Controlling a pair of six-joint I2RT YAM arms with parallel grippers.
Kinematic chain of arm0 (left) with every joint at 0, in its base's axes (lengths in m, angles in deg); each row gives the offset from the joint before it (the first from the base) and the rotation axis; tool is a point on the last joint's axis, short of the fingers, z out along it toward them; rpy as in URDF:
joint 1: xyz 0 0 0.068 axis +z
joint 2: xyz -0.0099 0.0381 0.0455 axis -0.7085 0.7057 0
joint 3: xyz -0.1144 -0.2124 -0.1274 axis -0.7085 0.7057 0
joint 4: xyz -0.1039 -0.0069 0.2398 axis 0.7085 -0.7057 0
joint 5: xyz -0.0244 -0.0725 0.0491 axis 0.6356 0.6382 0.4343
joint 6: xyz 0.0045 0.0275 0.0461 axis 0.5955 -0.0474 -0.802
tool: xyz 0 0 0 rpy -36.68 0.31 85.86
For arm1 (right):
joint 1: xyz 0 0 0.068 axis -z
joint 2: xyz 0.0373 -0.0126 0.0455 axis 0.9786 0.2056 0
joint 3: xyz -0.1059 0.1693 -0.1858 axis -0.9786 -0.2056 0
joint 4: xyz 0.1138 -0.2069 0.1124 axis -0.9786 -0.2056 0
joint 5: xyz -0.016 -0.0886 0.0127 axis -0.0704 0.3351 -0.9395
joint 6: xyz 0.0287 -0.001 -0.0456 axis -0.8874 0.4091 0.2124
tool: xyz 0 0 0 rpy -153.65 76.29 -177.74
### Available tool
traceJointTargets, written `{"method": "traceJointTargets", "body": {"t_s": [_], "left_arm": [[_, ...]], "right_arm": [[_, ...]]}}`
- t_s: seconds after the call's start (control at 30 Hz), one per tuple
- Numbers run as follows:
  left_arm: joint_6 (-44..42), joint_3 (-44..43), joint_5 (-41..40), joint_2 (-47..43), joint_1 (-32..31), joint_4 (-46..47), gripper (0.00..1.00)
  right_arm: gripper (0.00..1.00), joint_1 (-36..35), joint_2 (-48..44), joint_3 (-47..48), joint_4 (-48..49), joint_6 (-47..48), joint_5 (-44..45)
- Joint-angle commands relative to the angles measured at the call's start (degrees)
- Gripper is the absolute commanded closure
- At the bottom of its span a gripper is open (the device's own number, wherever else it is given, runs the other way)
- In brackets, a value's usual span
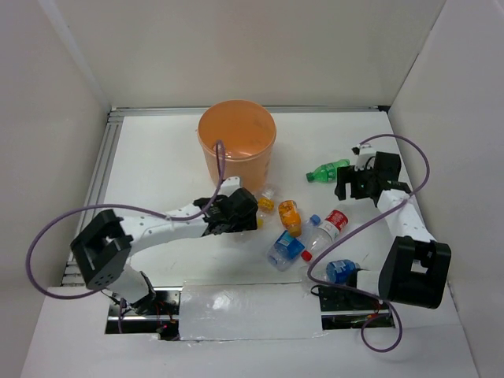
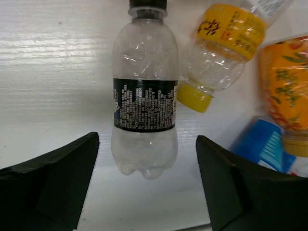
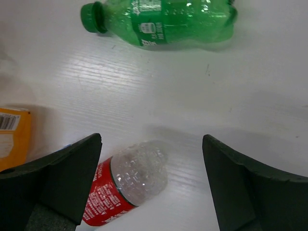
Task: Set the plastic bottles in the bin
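The orange bin (image 1: 236, 135) stands at the back middle. My left gripper (image 1: 246, 208) is open just in front of it, low over a clear bottle with a dark label (image 2: 144, 101) whose base lies between the open jaws (image 2: 147, 185). A small yellow-capped bottle (image 2: 216, 48) and an orange bottle (image 2: 284, 91) lie to its right. My right gripper (image 1: 347, 187) is open and empty (image 3: 151, 161), above the base of a clear red-label bottle (image 3: 120, 187). A green bottle (image 3: 163, 19) lies just beyond it and also shows in the top view (image 1: 327, 170).
In the top view the orange bottle (image 1: 290, 216), the red-label bottle (image 1: 331, 224) and a blue-label bottle (image 1: 285, 250) lie clustered between the arms. Another blue-label bottle (image 1: 340, 270) lies by the right arm's base. White walls enclose the table on three sides.
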Motion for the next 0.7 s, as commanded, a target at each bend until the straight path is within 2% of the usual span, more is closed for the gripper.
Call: {"method": "traceJointTargets", "body": {"t_s": [0.0, 0.1, 0.13, 0.23, 0.27, 0.37, 0.4, 0.53, 0.67], "left_arm": [[-1.56, -3.22, -3.05, 5.42, -0.62, 1.88, 0.12], [-2.18, -4.54, -4.45, 9.46, -0.62, 1.89, 0.26], [-2.18, -4.55, -4.46, 9.48, -0.62, 1.89, 0.42], [-3.33, -3.41, -4.46, 9.13, -0.62, 1.89, 0.61], [-4.2, -2.1, -4.46, 8.6, -0.62, 2.93, 0.76], [-6.48, -1.03, -3.67, 6.06, -1.32, 3.64, 0.96], [-7.36, -1.03, -3.67, 4.92, -1.94, 3.64, 1.0], [-16.57, -5.06, -4.55, -3.69, -7.12, 1.72, 1.0], [-26.33, -16.19, -8.49, -10.29, -8.45, 1.71, 1.0]], "right_arm": [[0.08, -1.22, 0.11, 3.11, -0.65, 0.76, -3.57], [0.09, -2.62, 0.11, 4.42, -1.26, 1.28, -5.5], [0.09, -2.63, 0.11, 4.43, -0.31, 1.28, -5.51], [0.11, -3.68, 0.63, 6.53, 1.1, -0.73, -4.82], [0.13, -3.68, 2.64, 7.5, 1.11, -1.78, -4.81], [0.13, -3.68, 8.43, 13.03, 0.32, -8.01, -3.06], [0.13, -3.68, 9.94, 14.44, -0.55, -11.51, -3.05], [0.13, -3.68, 16.97, 21.12, -4.24, -21.36, 0.89], [0.11, -3.68, 22.08, 24.29, -7.42, -28.58, 2.13]]}}
